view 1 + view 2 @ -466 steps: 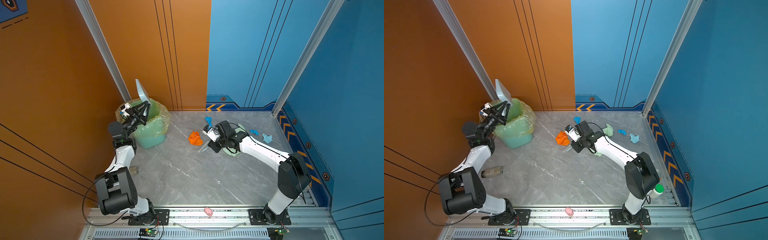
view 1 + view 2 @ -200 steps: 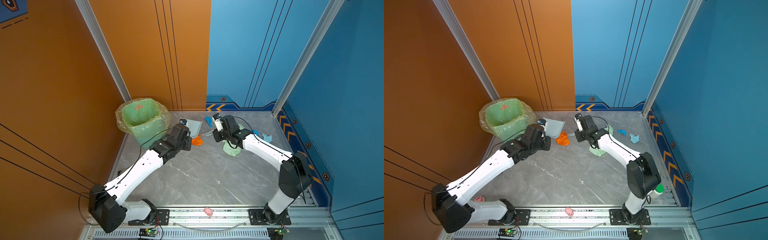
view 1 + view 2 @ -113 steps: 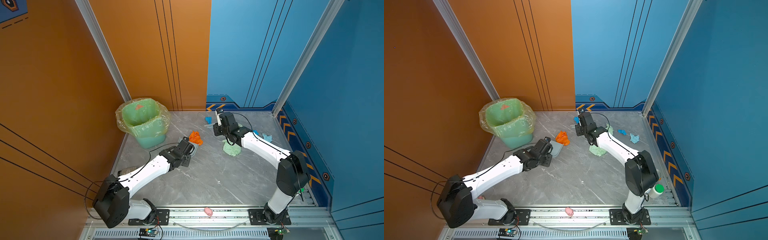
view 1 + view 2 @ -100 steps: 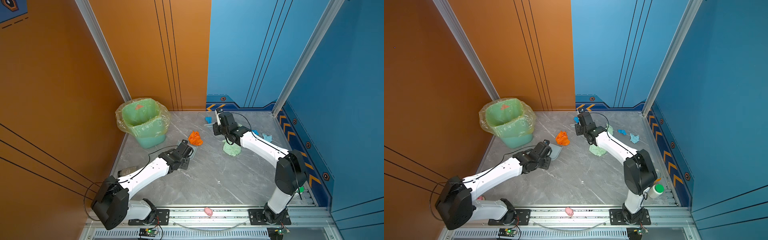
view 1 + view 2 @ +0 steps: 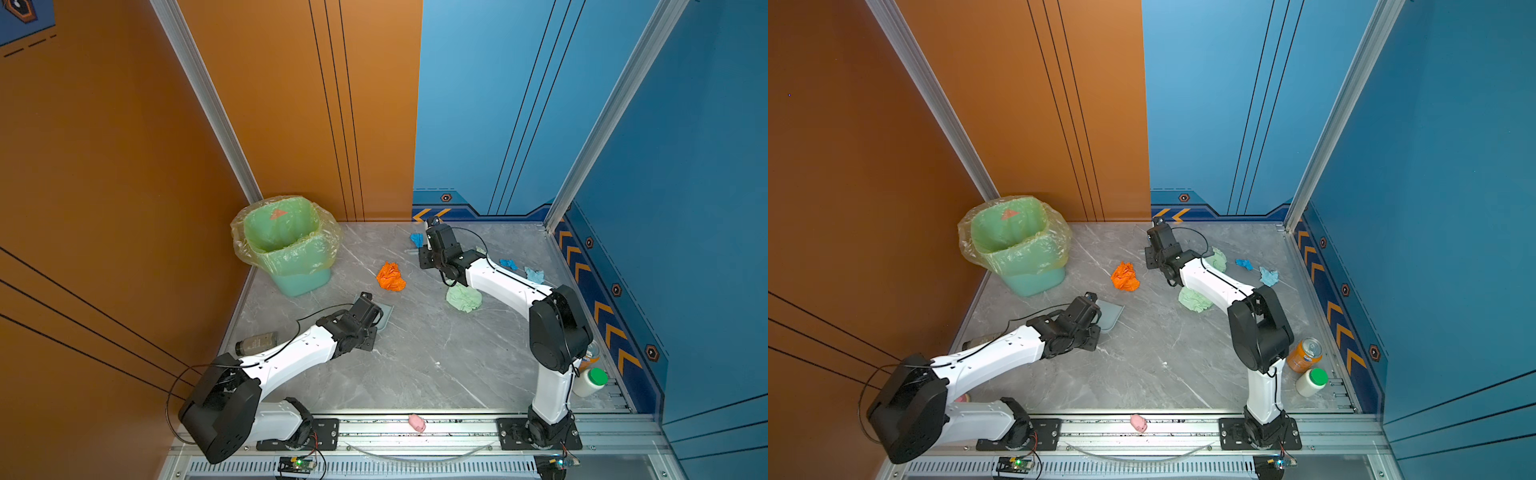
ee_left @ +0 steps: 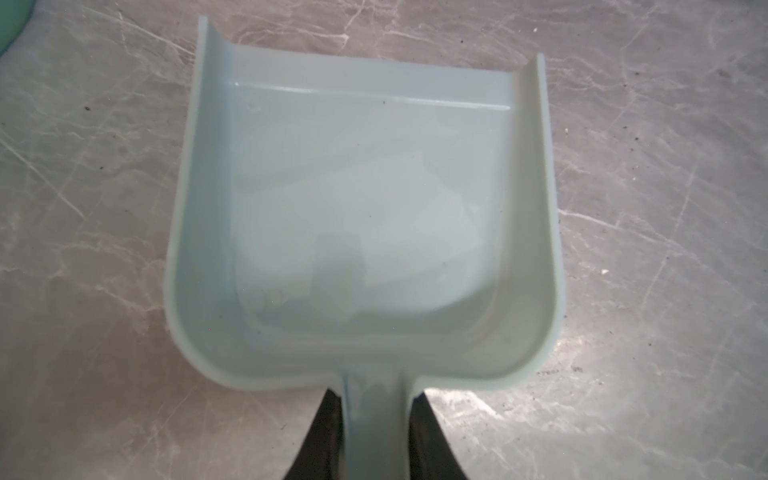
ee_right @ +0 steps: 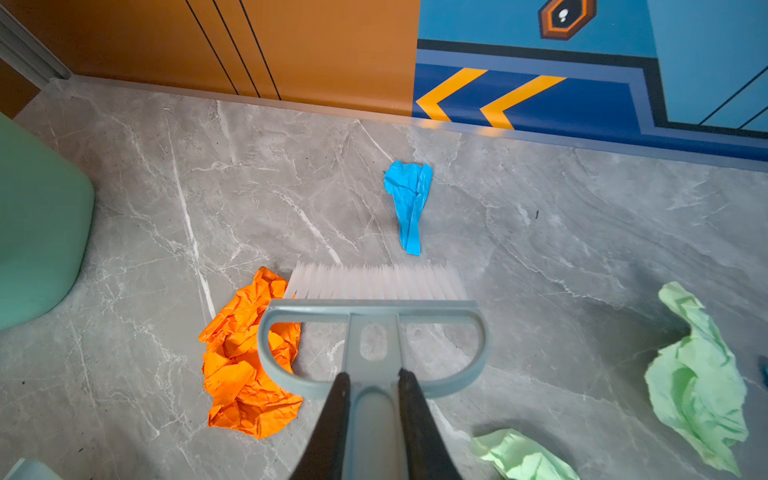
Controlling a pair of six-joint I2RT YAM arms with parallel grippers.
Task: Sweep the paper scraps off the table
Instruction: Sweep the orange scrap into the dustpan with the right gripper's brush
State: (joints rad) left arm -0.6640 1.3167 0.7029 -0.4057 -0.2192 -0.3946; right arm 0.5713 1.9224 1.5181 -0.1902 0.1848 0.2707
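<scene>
A: Whereabouts of the crumpled orange paper scrap [image 5: 390, 276]?
B: On the grey marble desk [image 5: 415, 365], between both tools, just beside the white-bristled grey-blue brush [image 7: 374, 286] clenched in the right end effector [image 7: 374, 376].
A: And the left end effector [image 6: 374, 397]?
B: Clenched on the empty grey-blue plastic dustpan [image 6: 365, 199]; mouth roughly toward the scrap, farther off.

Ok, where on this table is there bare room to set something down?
Biggest bare patch: the table between the dustpan, the pale green scrap and the front rail. A smaller one lies behind the orange scrap, beside the bin. Crowded: the back right, past the brush, strewn with blue scraps; also the near right corner, with can and bottle.
</scene>
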